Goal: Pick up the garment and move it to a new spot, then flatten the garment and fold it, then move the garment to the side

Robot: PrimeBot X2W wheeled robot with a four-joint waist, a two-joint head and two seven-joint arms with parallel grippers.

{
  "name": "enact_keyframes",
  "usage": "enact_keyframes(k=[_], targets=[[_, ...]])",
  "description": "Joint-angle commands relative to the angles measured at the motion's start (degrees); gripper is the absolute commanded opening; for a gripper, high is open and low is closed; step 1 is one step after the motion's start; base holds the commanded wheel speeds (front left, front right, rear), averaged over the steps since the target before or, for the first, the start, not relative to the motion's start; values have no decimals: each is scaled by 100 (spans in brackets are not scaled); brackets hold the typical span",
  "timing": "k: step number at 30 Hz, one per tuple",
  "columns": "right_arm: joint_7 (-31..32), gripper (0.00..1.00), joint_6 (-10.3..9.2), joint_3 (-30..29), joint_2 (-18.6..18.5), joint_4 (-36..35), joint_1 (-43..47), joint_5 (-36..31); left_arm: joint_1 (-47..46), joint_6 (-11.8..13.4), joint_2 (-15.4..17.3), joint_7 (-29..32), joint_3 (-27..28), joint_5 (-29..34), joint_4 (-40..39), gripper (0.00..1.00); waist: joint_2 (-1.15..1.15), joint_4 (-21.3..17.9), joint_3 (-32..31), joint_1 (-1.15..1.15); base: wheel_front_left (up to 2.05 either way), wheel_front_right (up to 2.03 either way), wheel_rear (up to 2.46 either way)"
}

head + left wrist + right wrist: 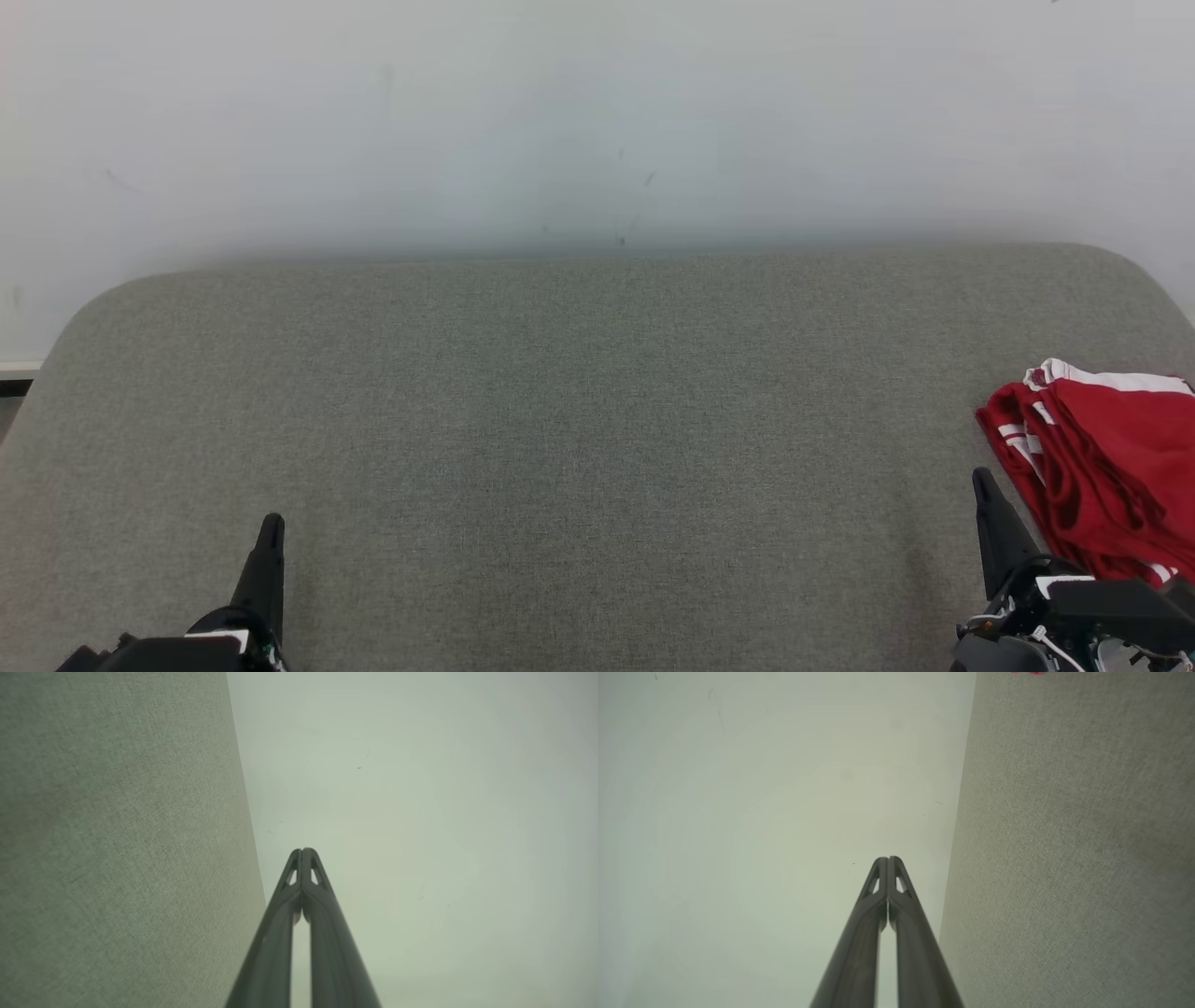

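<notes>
Grey fabric surface (560, 420), bunched red garment (1111, 467) at its right edge

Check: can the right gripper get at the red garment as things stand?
Probably yes: the red garment lies on the grey surface just beside the right gripper, with nothing between them. The gripper is shut, so it must open first.

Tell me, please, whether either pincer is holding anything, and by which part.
Nothing is held: the left pincer and the right pincer are both shut empty, and the red garment lies bunched on the grey surface.
</notes>
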Motion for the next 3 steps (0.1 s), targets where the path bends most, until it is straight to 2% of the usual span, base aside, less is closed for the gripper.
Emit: enact_keyframes(k=[1,3], targets=[[13,0,5,-8,-3,-9,-48,8,-62,8,-11,11,15,-30,-22,0,-2,21,208,1,0,0,0],[13,0,6,-8,-3,-9,-48,8,-62,8,-11,11,15,-31,-21,0,-2,21,208,1,0,0,0]])
